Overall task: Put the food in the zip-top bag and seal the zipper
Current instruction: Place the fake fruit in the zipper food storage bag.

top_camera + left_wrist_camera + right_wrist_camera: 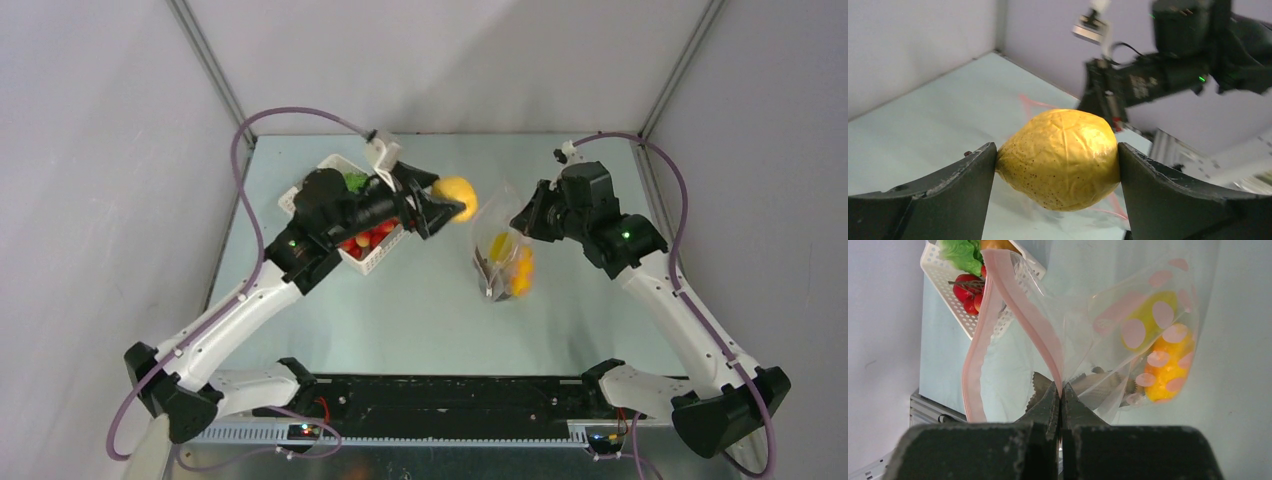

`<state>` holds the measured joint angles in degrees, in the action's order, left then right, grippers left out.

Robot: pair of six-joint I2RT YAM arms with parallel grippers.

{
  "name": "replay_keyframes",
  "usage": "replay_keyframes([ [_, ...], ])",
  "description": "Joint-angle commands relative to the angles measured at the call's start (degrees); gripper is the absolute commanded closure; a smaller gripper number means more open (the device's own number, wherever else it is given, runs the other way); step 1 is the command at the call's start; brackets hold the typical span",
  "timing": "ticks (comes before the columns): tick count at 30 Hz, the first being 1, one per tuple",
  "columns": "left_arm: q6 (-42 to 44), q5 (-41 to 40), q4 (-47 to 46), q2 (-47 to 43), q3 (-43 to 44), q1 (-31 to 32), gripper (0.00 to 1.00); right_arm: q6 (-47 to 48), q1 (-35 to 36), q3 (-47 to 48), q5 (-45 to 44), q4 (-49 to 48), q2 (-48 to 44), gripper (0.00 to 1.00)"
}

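My left gripper (462, 203) is shut on a yellow toy fruit (456, 195), held above the table left of the bag; the fruit fills the left wrist view (1060, 157) between both fingers. My right gripper (520, 222) is shut on the pink zipper strip (1020, 310) of the clear zip-top bag (505, 262), holding its mouth open and lifted. Inside the bag lie a yellow piece (1148, 315), an orange piece (1165, 367) and a brown one (1103, 387). Red toy tomatoes (368, 238) and a green piece (355, 182) remain in the white basket.
The white lattice basket (385, 255) stands at the left middle of the table, partly under my left arm; it also shows in the right wrist view (948, 285). Grey walls close the table at back and sides.
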<state>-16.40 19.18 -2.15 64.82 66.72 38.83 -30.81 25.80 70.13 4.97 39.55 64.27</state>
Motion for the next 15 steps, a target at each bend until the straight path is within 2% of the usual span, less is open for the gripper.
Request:
replay_keyframes([
  [1,4.36,5.93,-4.24,1.14,-1.20,6.03,0.56,0.60,1.28,0.01,-0.39,-1.39,-0.53,1.00],
  [4,5.14,7.96,-5.01,4.48,-0.39,9.54,0.56,0.43,1.86,0.01,0.10,-1.85,-0.66,1.00],
  [8,5.61,9.29,-3.66,9.37,2.23,11.04,0.56,0.16,2.32,0.01,0.77,-1.79,-1.13,1.00],
  [15,7.14,4.99,-0.15,13.92,4.52,11.13,0.55,0.37,2.83,0.01,1.41,-1.39,-2.74,1.00],
])
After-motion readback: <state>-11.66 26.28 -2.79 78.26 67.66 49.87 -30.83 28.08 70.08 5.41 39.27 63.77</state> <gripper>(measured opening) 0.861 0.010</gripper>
